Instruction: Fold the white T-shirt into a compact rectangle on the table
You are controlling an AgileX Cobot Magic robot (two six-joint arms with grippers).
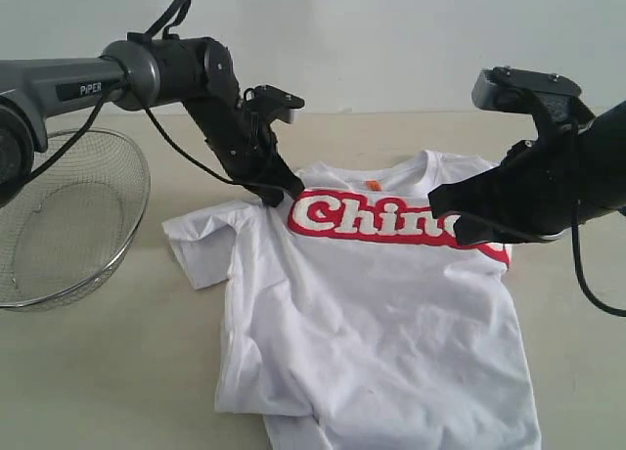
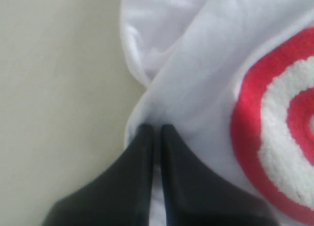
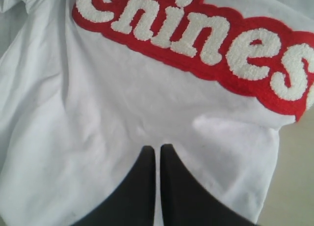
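Shirt lettered "Chinese" lies on the bench, basket near its sleeve edge; left gripper closed at its shoulder edge, right gripper closed over its chest.

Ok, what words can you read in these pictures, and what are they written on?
"PiPER": on the left arm, exterior view.
"Chines": on the chest of the white T-shirt, right wrist view; the picture's edge cuts off the rest.
The orange neck tag: too small to read.
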